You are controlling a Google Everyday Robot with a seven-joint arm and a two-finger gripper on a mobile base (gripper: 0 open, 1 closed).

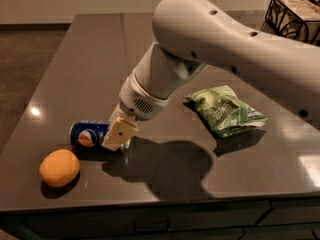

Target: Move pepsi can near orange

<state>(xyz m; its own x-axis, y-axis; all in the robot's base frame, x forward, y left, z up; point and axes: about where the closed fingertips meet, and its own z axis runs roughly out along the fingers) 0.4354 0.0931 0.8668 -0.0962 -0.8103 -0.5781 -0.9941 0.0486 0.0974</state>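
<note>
Lying sideways on the counter (90, 59), the pepsi can (89, 134) rested near the orange (59, 168). The pincer (120, 134) sat at the can's end away from the orange, its jaws opening. Hazard: once released, the round can could roll away from the orange.

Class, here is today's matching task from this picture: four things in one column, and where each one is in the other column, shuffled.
Things:
1. pepsi can
2. orange
3. green snack bag
4. gripper

Places:
A. front left corner of the table
B. on its side, beside the orange
C. at the can's right end
D. farthest right, lying flat

Pairs: 1-B, 2-A, 3-D, 4-C
</note>
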